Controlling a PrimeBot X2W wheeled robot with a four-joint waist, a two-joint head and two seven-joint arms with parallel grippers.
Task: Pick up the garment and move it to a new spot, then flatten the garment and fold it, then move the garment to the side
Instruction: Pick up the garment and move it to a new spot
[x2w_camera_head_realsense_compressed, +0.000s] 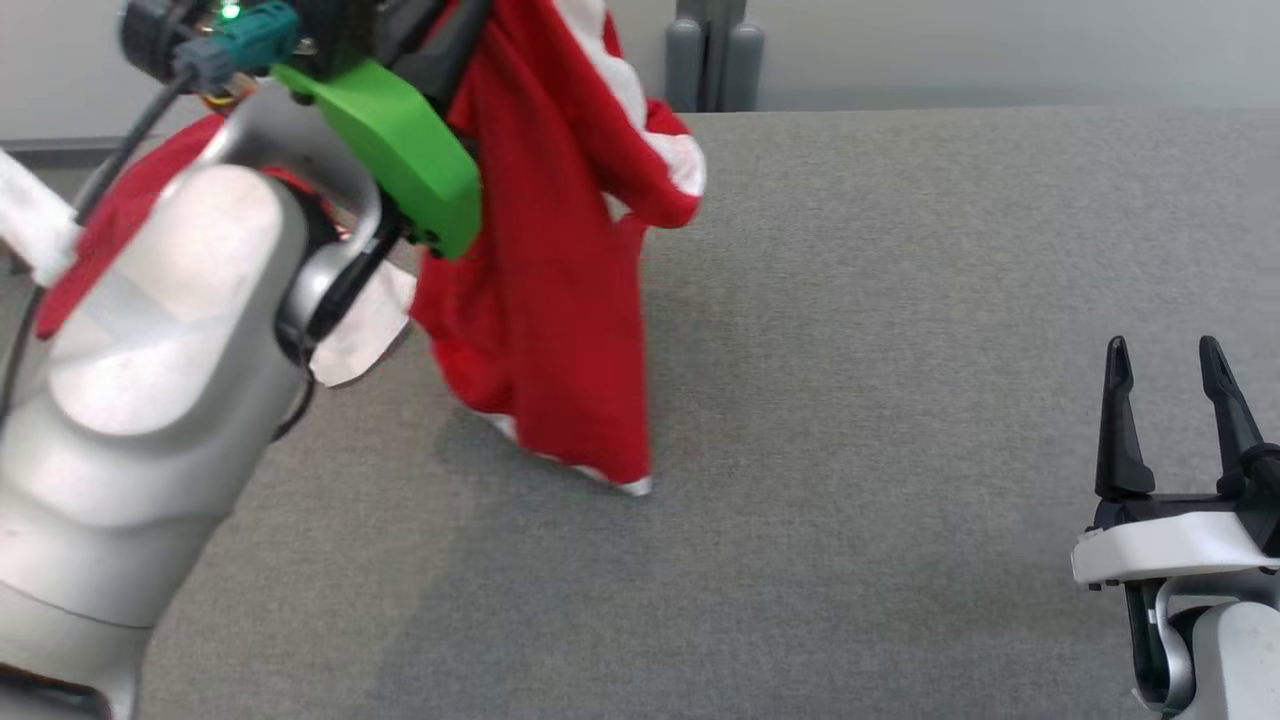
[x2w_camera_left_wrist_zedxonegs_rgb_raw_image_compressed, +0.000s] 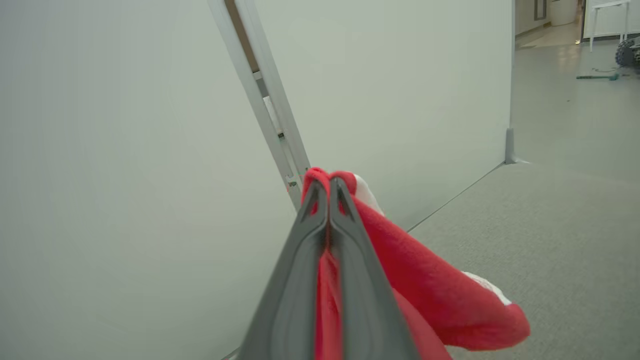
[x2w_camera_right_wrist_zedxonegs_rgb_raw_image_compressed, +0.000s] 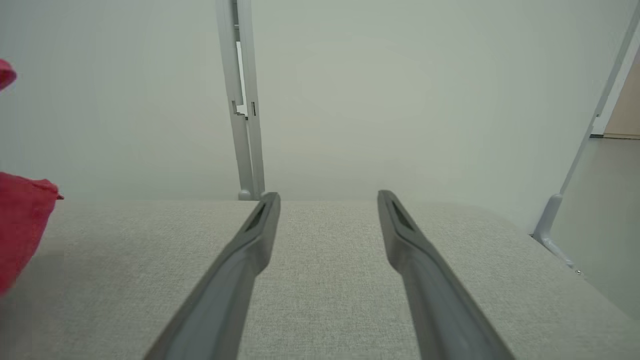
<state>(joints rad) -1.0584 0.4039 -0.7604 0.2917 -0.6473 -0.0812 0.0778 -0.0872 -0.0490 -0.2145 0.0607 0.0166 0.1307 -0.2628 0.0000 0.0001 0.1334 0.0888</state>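
The left gripper (x2w_camera_left_wrist_zedxonegs_rgb_raw_image_compressed: 328, 196), clamped shut on a fold of the red-and-white garment (x2w_camera_head_realsense_compressed: 550, 300), dangles it low over the grey table (x2w_camera_head_realsense_compressed: 900, 300), apparently mid-carry; next comes releasing it in a crumpled heap, without help from the right gripper (x2w_camera_head_realsense_compressed: 1165, 372), idle with fingers apart.

Top of red-and-white garment (x2w_camera_head_realsense_compressed: 545, 300) cut off by upper edge of head view; left part hidden behind pale left forearm (x2w_camera_head_realsense_compressed: 150, 400) and green wrist cover (x2w_camera_head_realsense_compressed: 410, 150). In right wrist view, mostly beyond left edge. Base of right gripper (x2w_camera_head_realsense_compressed: 1163, 345) cropped at lower right corner. Small floor objects (x2w_camera_left_wrist_zedxonegs_rgb_raw_image_compressed: 597, 76), upper right of left wrist view, too small to identify.
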